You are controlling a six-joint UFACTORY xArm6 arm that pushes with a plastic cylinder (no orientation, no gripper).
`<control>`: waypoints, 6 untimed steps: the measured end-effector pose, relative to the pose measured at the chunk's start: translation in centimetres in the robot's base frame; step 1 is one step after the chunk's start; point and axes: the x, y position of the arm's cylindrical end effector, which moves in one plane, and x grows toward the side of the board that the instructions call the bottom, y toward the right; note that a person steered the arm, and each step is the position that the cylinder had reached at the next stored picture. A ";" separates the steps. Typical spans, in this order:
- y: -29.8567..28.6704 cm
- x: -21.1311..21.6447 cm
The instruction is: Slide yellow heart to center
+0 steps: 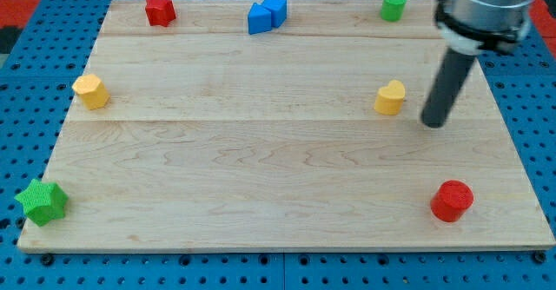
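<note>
My tip right of yellow heart, apart.

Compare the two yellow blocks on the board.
The yellow heart has a notched, lobed outline; the yellow hexagon-like block is faceted. The heart sits toward the view's right, with my tip just to its right and apart from it; the other sits at the left edge, alone. Both are yellow and similar in size.

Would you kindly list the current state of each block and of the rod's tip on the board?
yellow heart: upright, right of centre, not yet at centre.
my tip: on the board, just right of the yellow heart, apart from it.
yellow hexagon block: near left edge.
red star: top left.
blue blocks: two, touching, top edge.
green cylinder: top right.
red cylinder: bottom right.
green star: bottom-left corner.
</note>
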 end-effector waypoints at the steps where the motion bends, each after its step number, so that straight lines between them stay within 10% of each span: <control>1: 1.0 -3.1; 3: -12.6 -3.3; 6: -14.7 -7.8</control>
